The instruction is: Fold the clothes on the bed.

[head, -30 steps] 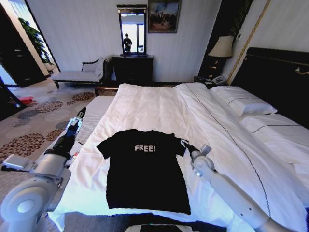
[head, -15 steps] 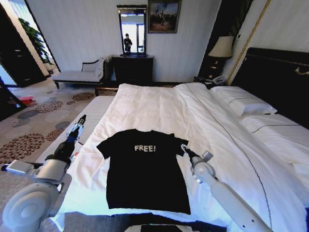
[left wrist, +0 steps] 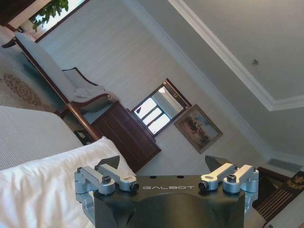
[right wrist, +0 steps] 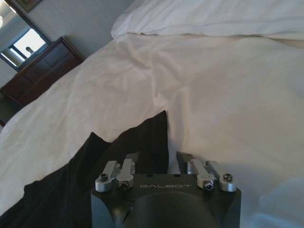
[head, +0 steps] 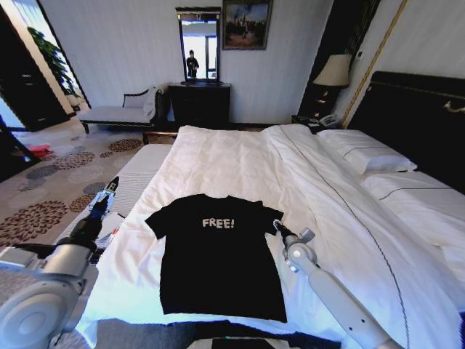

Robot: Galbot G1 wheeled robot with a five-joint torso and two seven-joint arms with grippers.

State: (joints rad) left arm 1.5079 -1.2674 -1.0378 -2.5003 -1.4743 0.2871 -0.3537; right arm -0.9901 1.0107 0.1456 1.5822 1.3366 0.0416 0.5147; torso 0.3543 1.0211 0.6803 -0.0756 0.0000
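Left claw [head: 109,186] is hanging off the bed's left edge, over the grey striped bench, well apart from the shirt; the left wrist view shows its jaws standing wide and empty, pointing at the far wall.

Black short-sleeved cotton T-shirt with white "FREE!" lettering [head: 218,258] is lying flat, face up, on the white duvet of the large dark-framed bed [head: 240,160], near the foot edge.

Right claw [head: 277,225] is sitting at the shirt's right sleeve [right wrist: 147,135], jaws parted and empty, straddling the sleeve's edge.

Risks, as I judge them:
- pinching duvet together with sleeve, dragging both;
- catching only the hem, fabric slipping;
- one-sided pull skewing the shirt.
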